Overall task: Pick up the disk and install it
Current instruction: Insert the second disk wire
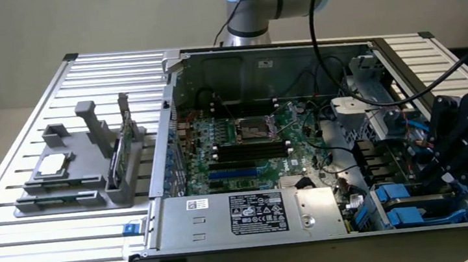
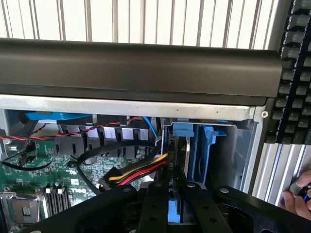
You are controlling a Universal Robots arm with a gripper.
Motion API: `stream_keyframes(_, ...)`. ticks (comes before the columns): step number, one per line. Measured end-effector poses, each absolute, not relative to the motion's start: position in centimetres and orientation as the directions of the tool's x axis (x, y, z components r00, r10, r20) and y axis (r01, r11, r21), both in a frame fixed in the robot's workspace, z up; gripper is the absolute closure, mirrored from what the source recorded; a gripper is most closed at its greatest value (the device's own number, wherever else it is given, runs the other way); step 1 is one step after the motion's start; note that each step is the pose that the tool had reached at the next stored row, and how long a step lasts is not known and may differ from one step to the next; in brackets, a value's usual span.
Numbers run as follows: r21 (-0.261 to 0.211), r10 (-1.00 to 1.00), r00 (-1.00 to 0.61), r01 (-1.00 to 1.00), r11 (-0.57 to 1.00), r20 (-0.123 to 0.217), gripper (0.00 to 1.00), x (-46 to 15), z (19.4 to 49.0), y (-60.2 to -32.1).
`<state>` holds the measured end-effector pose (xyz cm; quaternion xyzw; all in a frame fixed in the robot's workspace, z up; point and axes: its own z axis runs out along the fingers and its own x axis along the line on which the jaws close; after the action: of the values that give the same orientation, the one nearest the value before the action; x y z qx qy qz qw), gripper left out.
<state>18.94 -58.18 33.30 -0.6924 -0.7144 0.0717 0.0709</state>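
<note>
"ROBOTIQ" on the gripper (image 1: 457, 171)

disk (image 2: 181, 160) | blue plastic carrier, on edge, upright | in drive bay at computer case corner (image 1: 424, 205)

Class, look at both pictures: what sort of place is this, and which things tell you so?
Probably a robotics lab or test bench for computer assembly. An open computer case lies on a slatted metal table, a grey fixture holds parts beside it, and a robot gripper works at the blue drive bay.
</note>
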Motion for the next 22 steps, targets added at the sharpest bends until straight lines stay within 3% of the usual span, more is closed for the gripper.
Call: stream_keyframes(22, -0.217, 1.0, 0.015, 0.976, -0.02, -0.026, 0.83, 19.31, 33.09, -57.97)
